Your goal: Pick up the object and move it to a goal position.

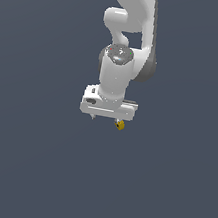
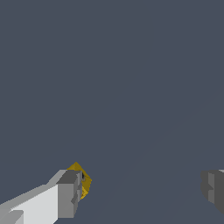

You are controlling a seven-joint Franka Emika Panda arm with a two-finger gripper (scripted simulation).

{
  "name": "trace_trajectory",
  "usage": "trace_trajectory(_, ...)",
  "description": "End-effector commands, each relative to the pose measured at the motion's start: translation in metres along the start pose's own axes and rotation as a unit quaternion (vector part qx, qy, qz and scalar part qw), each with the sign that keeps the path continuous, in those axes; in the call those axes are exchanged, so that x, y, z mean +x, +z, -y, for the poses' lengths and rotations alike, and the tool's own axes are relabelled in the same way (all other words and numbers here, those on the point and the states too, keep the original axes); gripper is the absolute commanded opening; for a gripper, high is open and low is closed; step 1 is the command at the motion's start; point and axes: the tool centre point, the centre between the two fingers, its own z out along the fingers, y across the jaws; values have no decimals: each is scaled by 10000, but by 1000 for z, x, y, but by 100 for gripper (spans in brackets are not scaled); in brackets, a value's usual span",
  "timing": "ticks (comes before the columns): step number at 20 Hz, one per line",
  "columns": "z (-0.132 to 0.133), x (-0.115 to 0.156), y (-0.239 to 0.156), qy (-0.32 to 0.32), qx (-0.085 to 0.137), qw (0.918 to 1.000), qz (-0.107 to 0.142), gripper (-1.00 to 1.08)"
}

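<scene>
Plain dark grey-blue ground (image 1: 29,168); object (image 1: 120,125) beside spread fingers (image 2: 70,192)

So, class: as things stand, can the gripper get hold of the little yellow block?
Probably not yet. The gripper is open, and the yellow block sits against one fingertip rather than between the two. Nothing else blocks it; it likely needs to shift sideways first.

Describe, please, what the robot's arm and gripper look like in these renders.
The arm is glossy white with rounded, bulbous links, dark grey bands at the joints and a grey circular cap on the wrist. The gripper has a flat, boxy white body. In the wrist view its fingers are blocky, white toward the base with grey tips. No cables show, and no markings are legible.
</scene>
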Motion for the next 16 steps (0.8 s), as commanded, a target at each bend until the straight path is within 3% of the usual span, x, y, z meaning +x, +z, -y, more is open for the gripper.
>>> trace_trajectory(1, 0, 0, 0, 0, 0, 10000, 0, 100)
trace_trajectory(16, 4, 0, 4, -136, 107, 9998, 50, 100)
